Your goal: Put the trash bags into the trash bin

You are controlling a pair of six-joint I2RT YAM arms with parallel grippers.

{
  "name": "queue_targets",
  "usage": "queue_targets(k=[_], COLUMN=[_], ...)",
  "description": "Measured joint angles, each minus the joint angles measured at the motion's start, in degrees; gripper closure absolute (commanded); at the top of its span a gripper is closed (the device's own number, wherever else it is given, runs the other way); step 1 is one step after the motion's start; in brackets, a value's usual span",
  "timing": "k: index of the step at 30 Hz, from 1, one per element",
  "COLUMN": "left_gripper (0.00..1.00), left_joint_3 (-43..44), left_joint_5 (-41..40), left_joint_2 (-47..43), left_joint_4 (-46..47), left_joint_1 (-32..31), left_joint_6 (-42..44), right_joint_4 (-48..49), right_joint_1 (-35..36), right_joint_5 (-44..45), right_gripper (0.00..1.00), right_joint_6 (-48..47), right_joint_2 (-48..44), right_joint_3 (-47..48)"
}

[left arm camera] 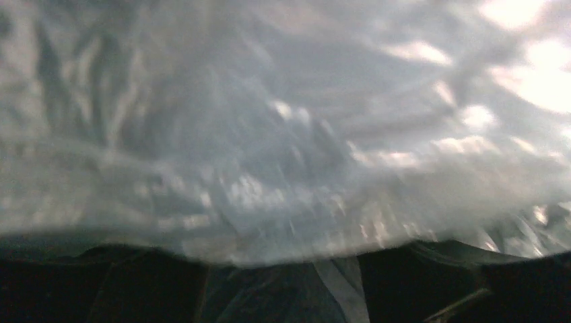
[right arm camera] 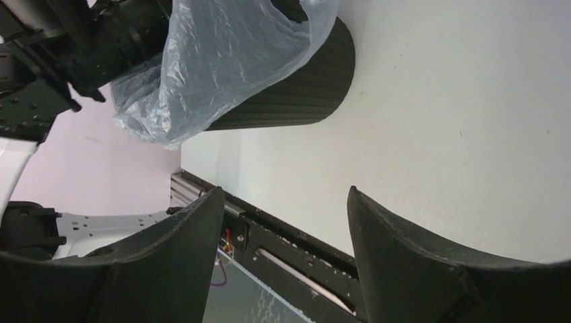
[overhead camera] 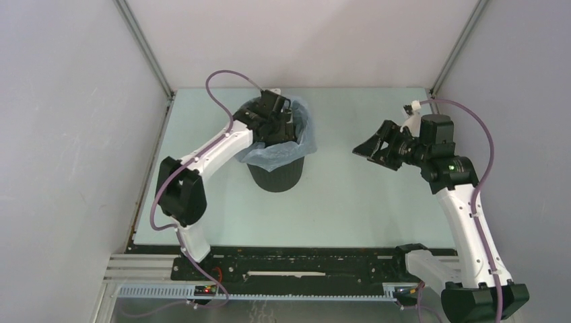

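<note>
The black trash bin (overhead camera: 276, 176) stands left of the table's middle. The pale grey-blue trash bag (overhead camera: 306, 134) lines its mouth and hangs over the rim on the near and right sides. My left gripper (overhead camera: 279, 121) is down in the bin's mouth, inside the bag. In the left wrist view the blurred bag film (left arm camera: 269, 134) fills the frame, and the dark fingers (left arm camera: 101, 282) at the bottom stand apart with film between them. My right gripper (overhead camera: 363, 149) is open and empty, held above the table right of the bin. Its view shows the bag (right arm camera: 215, 60) draped over the bin (right arm camera: 303, 87).
Grey walls close the table on the left, back and right. A black rail (overhead camera: 303, 262) runs along the near edge between the arm bases. The pale green tabletop (overhead camera: 350, 202) lies between the bin and the right arm.
</note>
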Motion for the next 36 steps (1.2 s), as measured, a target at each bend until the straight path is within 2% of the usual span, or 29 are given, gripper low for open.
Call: queue_targets(k=[4,7,9,17,18,25,29,36], left_gripper=[0.11,0.09,0.03,0.01,0.02,0.22,0.29,0.34], left_joint_3=[-5.1,-5.8,-5.7,-6.3,-6.4,-6.2,-6.0,-6.1], left_joint_5=[-1.6,-1.6,-1.7,-1.5,-1.5,0.0,0.7,1.6], left_joint_2=[0.0,0.3,0.5,-2.1,-3.4,-10.2,-7.3,1.9], left_joint_4=[7.5,9.9,11.2,9.4,8.5,5.8,5.6,6.9], left_joint_1=[0.9,1.9,2.4,2.6,2.4,1.9,1.8,1.3], left_joint_6=[0.2,0.6,1.2,2.1,2.1,1.9,1.3,1.0], right_joint_4=[-2.1,-3.4,-3.7,-3.8,-3.8,-3.2,-3.0,-3.0], right_joint_1=[-0.3,-0.3,-0.3,-0.4,-0.4,-0.7,-0.9,-1.0], right_joint_5=[0.2,0.4,0.6,0.5,0.4,-0.8,-1.5,-2.0], right_gripper=[0.24,0.24,0.24,0.24,0.24,0.24,0.24,0.24], right_joint_6=[0.0,-0.1,-0.4,-1.1,-1.2,-1.3,-1.3,-1.4], right_joint_2=[-1.1,-1.7,-1.9,-1.9,-1.9,-2.0,-2.0,-2.7], right_joint_3=[-0.3,-0.8,-0.9,-1.1,-1.2,-3.0,-3.8,-3.8])
